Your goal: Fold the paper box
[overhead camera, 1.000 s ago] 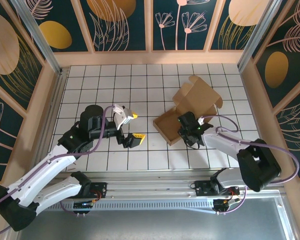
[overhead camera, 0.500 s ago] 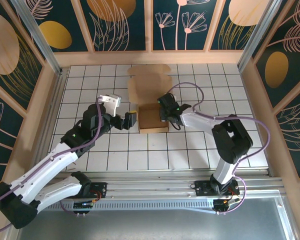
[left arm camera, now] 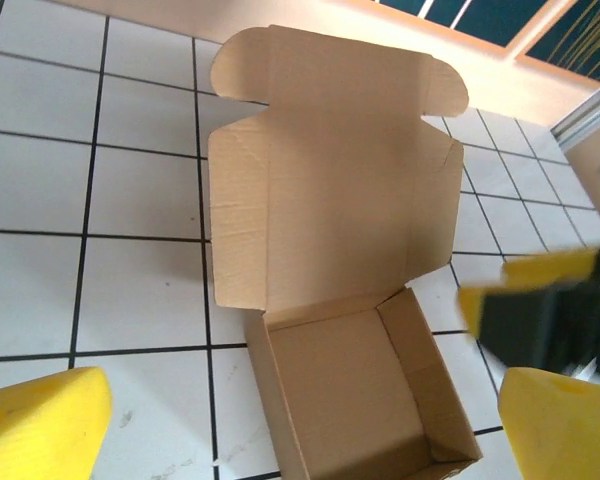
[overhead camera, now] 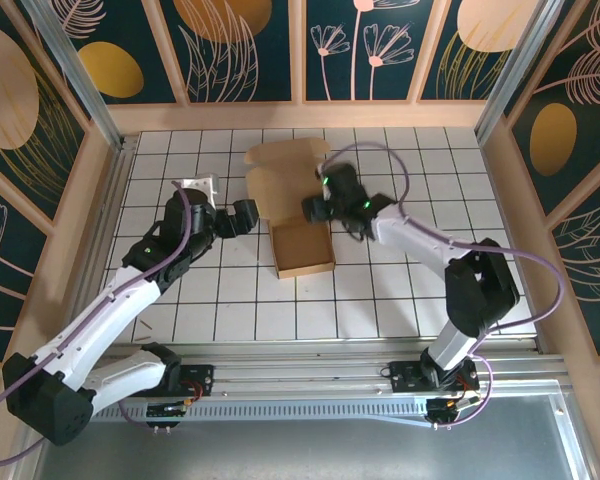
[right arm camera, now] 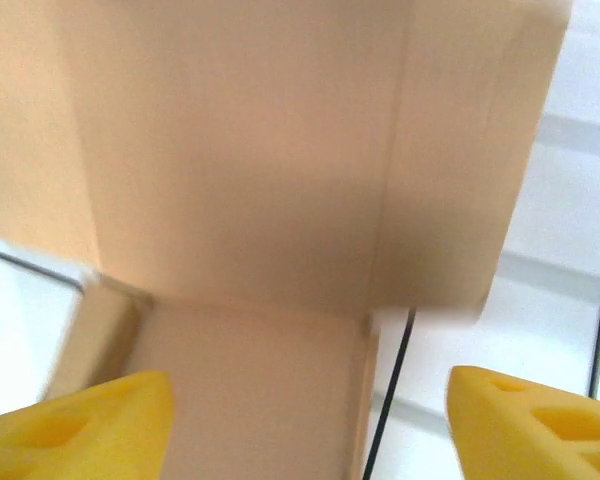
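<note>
The paper box [overhead camera: 303,247] is a shallow brown cardboard tray standing open on the tiled table. Its lid [overhead camera: 283,180] lies flat behind it, with rounded tabs at the far corners. My left gripper [overhead camera: 228,208] hovers open just left of the lid. In its wrist view the yellow fingertips [left arm camera: 42,430] frame the tray [left arm camera: 348,392] from above. My right gripper [overhead camera: 316,203], motion-blurred, is above the tray's back right corner by the lid fold. It is open, and its fingers [right arm camera: 542,422] are in the air, well above the tray.
White tiles with black grid lines cover the table [overhead camera: 420,160]. Wooden walls with dark floral panels [overhead camera: 300,40] close in the back and both sides. The right arm's cable [overhead camera: 380,170] loops over the tiles to the right of the lid.
The box slid left from the right side to the middle of the table. My right gripper let go of it and opened. My left gripper drew back toward the far left.
</note>
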